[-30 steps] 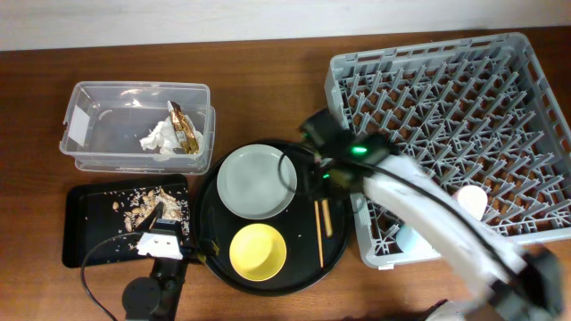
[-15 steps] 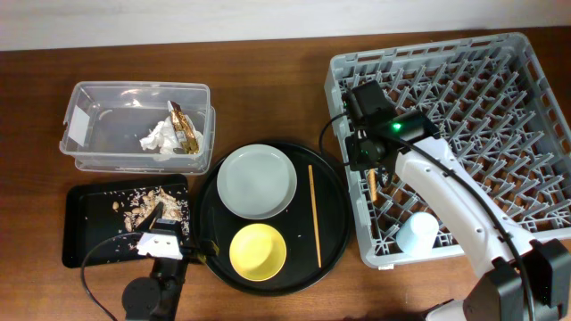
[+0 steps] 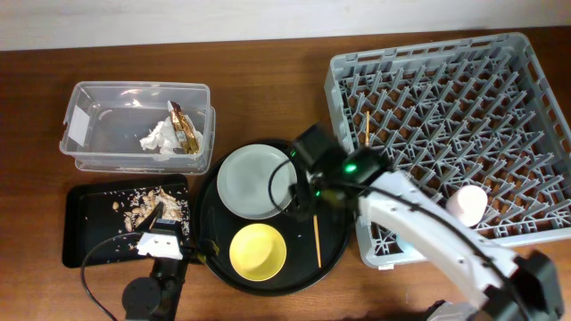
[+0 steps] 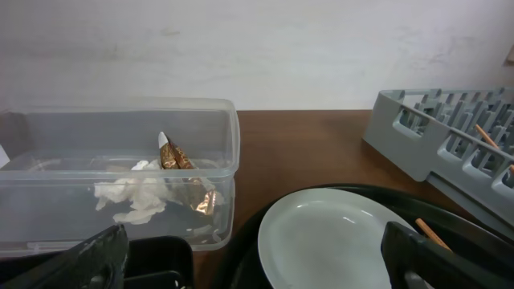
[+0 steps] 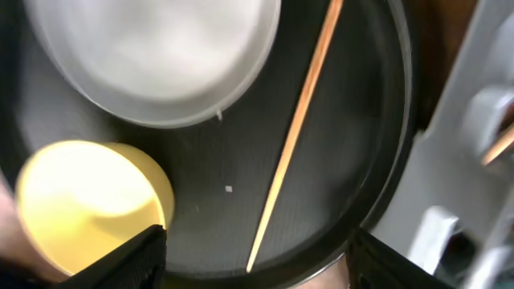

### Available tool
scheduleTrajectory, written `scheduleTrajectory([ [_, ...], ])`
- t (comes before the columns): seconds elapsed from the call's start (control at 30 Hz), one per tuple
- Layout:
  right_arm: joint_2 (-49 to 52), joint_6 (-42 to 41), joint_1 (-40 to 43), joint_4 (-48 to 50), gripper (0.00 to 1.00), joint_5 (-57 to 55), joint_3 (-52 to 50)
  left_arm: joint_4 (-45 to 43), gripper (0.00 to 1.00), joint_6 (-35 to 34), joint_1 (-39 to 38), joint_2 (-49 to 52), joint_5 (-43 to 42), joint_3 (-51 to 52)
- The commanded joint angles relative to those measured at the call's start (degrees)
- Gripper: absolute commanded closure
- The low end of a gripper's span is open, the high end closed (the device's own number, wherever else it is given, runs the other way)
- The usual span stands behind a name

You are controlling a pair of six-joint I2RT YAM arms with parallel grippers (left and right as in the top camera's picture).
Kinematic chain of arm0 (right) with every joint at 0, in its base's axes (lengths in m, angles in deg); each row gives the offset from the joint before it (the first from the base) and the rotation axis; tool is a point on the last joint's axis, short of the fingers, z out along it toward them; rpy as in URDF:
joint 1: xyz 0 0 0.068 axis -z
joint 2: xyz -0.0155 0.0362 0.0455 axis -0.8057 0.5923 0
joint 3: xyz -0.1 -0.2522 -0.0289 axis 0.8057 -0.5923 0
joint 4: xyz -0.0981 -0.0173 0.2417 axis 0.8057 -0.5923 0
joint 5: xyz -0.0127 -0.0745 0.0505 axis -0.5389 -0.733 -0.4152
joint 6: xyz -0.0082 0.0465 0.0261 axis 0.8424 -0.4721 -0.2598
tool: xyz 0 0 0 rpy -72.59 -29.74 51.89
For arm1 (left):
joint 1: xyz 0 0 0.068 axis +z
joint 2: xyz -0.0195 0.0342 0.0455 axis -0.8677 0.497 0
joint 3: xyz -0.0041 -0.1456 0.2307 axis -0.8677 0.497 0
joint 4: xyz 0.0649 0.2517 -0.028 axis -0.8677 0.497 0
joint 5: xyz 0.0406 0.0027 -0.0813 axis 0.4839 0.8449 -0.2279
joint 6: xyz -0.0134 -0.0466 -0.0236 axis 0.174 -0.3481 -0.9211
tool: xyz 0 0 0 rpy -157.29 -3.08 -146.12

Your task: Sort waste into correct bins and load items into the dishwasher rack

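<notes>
Chopstick (image 5: 293, 132) is lying flat on the black tray (image 5: 349, 120) beside the plate (image 5: 161, 56); we are hovering our right gripper (image 5: 253, 261) open above it, risking fingers skidding off something so thin.

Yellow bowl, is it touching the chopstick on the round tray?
Apart. The right wrist view shows bare tray between the yellow bowl and the chopstick.
</notes>
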State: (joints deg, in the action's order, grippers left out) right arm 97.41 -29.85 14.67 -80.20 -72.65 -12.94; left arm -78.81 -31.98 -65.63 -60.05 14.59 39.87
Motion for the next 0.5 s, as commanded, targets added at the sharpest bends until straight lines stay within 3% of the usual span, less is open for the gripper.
scheduleTrajectory([
  [0.0,3.98,-9.11,-0.24,2.16,0.36,-5.62,-4.79,-0.09,0.01,0.72,0.31,-0.55,-0.42,0.39],
  [0.47,17.46,-8.22,-0.37,8.61,0.65,-3.76,-8.92,-0.09,0.01,0.72,0.31,-0.55,-0.42,0.39],
])
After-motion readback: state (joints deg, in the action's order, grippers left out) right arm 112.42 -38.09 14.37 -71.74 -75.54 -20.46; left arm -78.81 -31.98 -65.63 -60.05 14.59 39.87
